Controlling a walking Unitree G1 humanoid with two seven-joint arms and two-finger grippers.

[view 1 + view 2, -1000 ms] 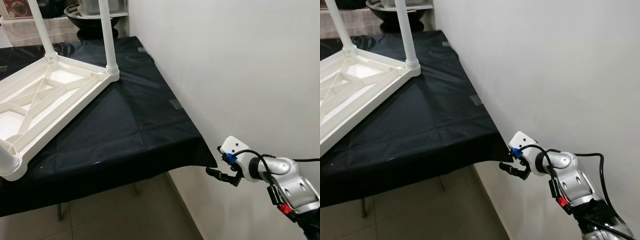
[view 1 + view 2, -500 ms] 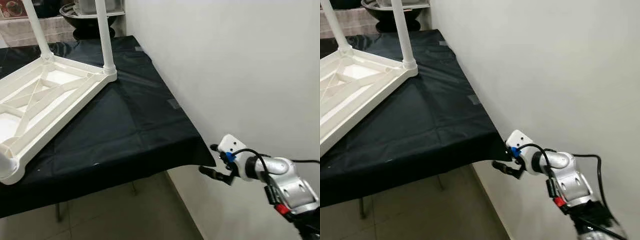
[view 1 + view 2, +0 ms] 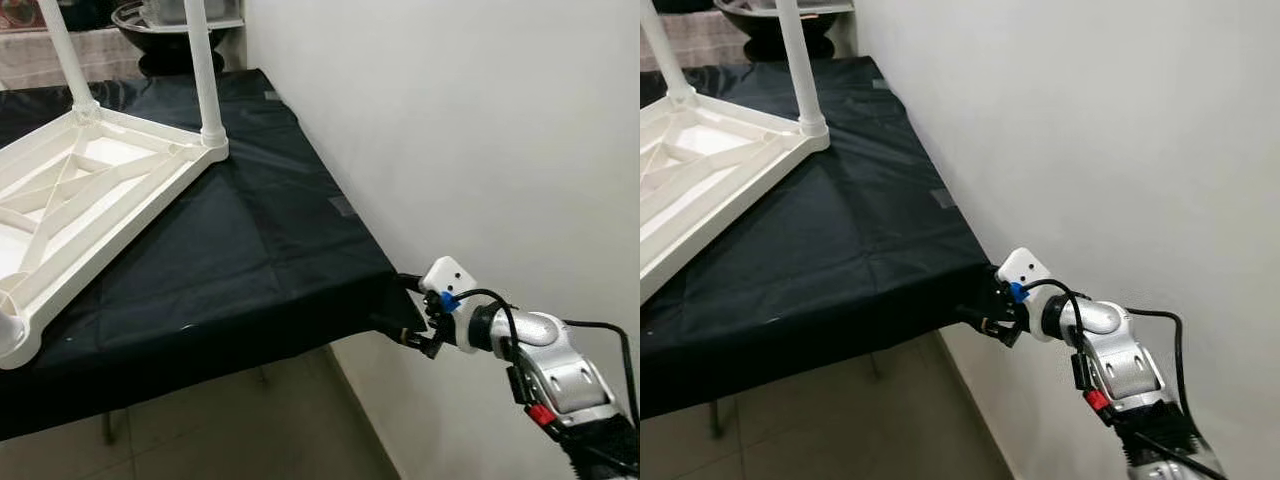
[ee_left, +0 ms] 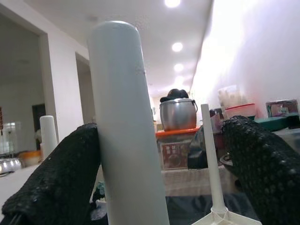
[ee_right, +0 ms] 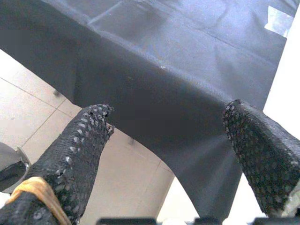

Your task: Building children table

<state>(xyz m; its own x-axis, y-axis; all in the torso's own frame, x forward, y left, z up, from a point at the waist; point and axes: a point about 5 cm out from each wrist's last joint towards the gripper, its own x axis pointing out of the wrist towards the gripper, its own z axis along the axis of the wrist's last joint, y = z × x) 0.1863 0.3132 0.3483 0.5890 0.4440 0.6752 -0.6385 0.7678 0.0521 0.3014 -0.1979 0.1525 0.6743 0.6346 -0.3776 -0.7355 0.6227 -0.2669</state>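
A white plastic children's table (image 3: 90, 200) lies upside down on a bigger table under a black cloth (image 3: 260, 250). Two white legs (image 3: 205, 70) (image 3: 62, 50) stand upright in its far corner sockets. My right gripper (image 3: 412, 315) is open at the cloth's hanging front right corner, one finger above that corner and one below. In the right wrist view the fingers (image 5: 79, 154) are spread wide before the cloth (image 5: 164, 70). In the left wrist view a white leg (image 4: 126, 126) stands between the open fingers of my left gripper (image 4: 161, 129), against one finger (image 4: 56, 178).
A white wall (image 3: 450, 120) runs close along the table's right side. A dark pot (image 3: 160, 30) stands on a shelf behind the table. Grey tape patches (image 3: 343, 207) sit on the cloth near the wall. Tiled floor (image 3: 250, 430) lies below the front edge.
My right gripper has moved up and left from below the cloth's corner to straddle it. The whole picture has shifted a little as the head moved.
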